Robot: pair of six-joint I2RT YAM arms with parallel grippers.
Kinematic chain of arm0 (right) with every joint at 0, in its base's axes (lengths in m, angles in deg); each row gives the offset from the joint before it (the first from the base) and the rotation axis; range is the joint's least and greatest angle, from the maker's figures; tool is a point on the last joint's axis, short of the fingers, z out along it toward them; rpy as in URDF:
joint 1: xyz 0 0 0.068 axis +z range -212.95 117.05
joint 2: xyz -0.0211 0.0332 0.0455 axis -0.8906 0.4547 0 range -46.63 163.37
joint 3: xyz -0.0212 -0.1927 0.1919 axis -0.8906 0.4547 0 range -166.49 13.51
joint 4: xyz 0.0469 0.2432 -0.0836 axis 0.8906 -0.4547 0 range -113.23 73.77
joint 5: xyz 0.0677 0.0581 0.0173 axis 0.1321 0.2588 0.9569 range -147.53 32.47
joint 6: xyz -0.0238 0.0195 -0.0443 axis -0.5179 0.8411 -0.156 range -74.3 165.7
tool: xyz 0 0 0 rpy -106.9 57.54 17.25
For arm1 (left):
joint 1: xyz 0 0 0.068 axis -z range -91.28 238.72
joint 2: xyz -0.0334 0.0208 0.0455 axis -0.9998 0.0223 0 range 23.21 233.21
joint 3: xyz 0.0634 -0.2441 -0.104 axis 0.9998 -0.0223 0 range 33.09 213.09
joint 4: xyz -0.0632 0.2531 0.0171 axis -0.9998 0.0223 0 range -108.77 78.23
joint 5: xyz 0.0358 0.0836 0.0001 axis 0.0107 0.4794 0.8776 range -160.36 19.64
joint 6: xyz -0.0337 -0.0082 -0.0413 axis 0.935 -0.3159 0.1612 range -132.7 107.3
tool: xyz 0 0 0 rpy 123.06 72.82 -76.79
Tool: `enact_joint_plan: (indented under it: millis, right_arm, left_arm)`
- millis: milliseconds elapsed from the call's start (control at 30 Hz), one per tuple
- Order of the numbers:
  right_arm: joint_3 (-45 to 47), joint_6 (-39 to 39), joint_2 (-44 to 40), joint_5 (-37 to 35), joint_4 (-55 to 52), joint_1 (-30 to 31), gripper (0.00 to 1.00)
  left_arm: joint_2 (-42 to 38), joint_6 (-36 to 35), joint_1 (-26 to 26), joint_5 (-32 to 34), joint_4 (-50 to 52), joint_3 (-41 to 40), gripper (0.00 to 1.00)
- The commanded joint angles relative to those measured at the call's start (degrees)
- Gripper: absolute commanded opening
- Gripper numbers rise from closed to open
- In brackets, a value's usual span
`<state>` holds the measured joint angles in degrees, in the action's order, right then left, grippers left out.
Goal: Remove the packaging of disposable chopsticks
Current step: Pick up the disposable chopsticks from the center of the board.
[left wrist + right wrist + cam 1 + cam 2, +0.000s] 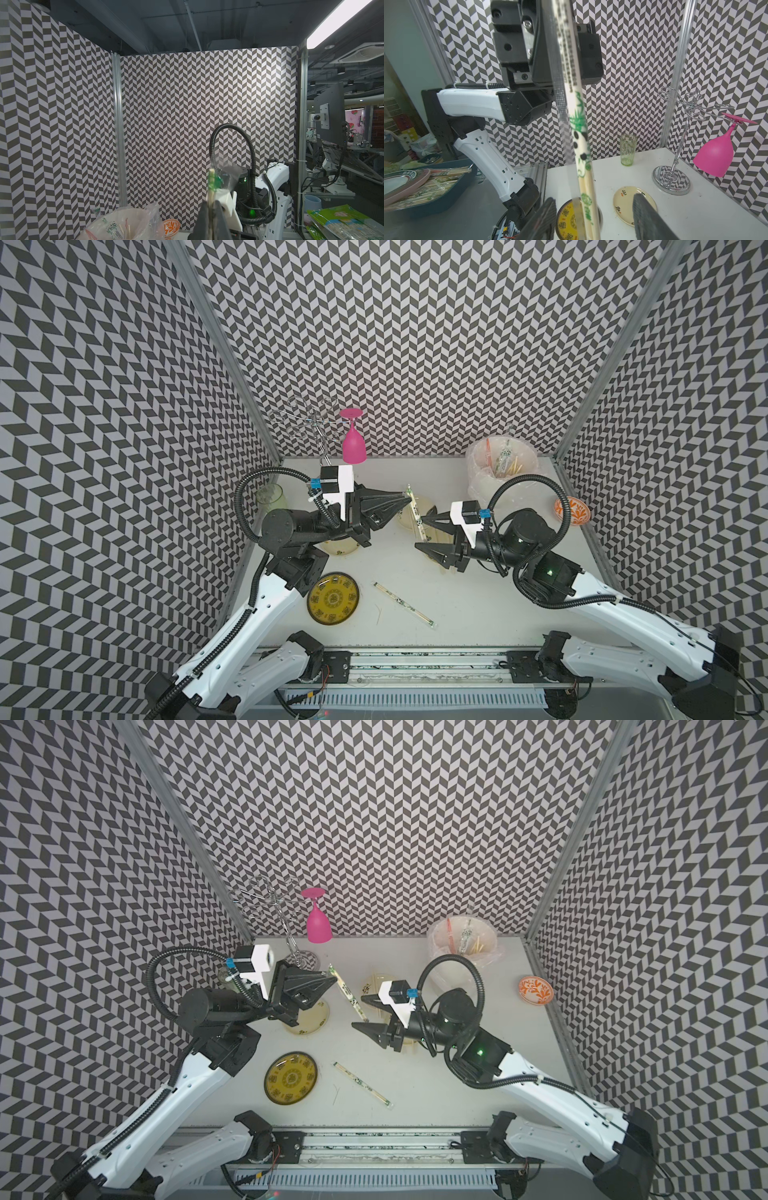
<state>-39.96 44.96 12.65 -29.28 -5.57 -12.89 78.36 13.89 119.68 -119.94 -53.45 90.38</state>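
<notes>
**A:** The left gripper [404, 500]: wide or closed?

**B:** Closed, pinching the far end of the held sleeve [417, 514], with the chopsticks [586, 187] inside it. The sleeve slants from far to near above a cream plate [428, 506] at mid-table.

**A:** And the right gripper [419, 533]?

**B:** Its jaws are part open, one on each side of the sleeve's near end. In the right wrist view the sleeve hangs between the fingers [645, 214], touching neither.

**A:** Anything at the pinched end?

**B:** In the left wrist view a pale stick tip pokes past the fingertips, with crumpled clear plastic beside it.

**A:** Other pairs?

**B:** A second wrapped pair [403, 603] lies flat at the near side, just right of the yellow plate [333, 598]. More sleeves and sticks sit in the lined bin [530, 456], far right.
</notes>
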Motion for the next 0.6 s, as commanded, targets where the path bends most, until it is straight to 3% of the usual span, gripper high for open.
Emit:
enact_joint_plan:
  millis: [0,200,300,433,567]
  right_arm:
    - [-6.2,0.5,-0.2,3.4,-1.1,0.1,0.59]
    - [-12.9,0.1,3.9,8.1,-7.3,0.1,0.57]
    - [-15.0,-0.6,4.8,11.0,-9.4,0.1,0.51]
    - [-15.5,-0.6,5.1,12.0,-10.2,0.1,0.31]
    - [-14.8,0.6,4.6,10.9,-9.3,0.1,0.00]
  left_arm:
    - [0.9,-2.2,-0.3,-4.0,4.5,2.2,0.00]
    - [3.6,-5.4,-0.3,-7.8,10.4,5.7,0.00]
    - [4.8,-6.1,-0.3,-10.2,12.5,7.3,0.00]
    - [5.0,-5.9,-0.3,-11.4,12.6,7.5,0.00]
    - [4.5,-6.2,-0.3,-11.7,12.7,7.3,0.00]
